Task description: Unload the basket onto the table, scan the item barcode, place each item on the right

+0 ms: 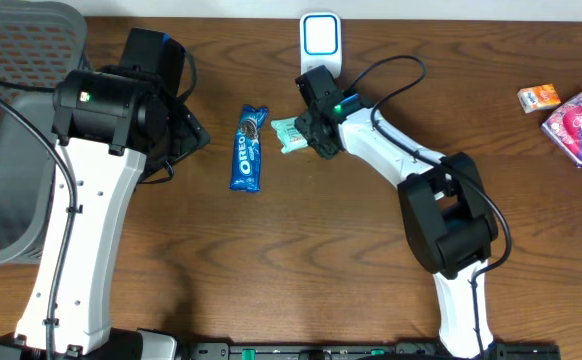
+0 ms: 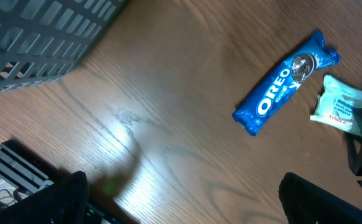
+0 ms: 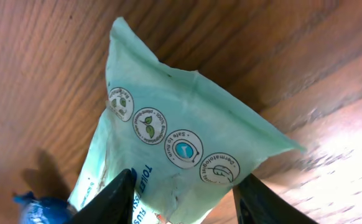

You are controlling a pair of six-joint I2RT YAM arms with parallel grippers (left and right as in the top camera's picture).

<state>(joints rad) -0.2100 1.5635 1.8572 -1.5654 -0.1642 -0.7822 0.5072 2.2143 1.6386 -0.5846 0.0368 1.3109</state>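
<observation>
A pale green wipes packet (image 1: 288, 134) (image 3: 175, 130) lies at the back middle of the wooden table, just in front of the white scanner (image 1: 319, 40). My right gripper (image 1: 309, 134) (image 3: 184, 193) is shut on the packet, one black finger (image 3: 112, 199) pressing each side of its near end. The packet's printed round icons face the right wrist camera; no barcode shows. A blue Oreo bar (image 1: 249, 148) (image 2: 287, 82) lies just left of the packet (image 2: 339, 106). My left gripper (image 1: 191, 135) (image 2: 184, 198) hangs wide open over bare wood, left of the Oreo bar.
A grey mesh basket (image 1: 11, 130) (image 2: 38, 37) takes up the far left. A small orange box (image 1: 537, 97) and a pink packet (image 1: 579, 124) lie at the back right.
</observation>
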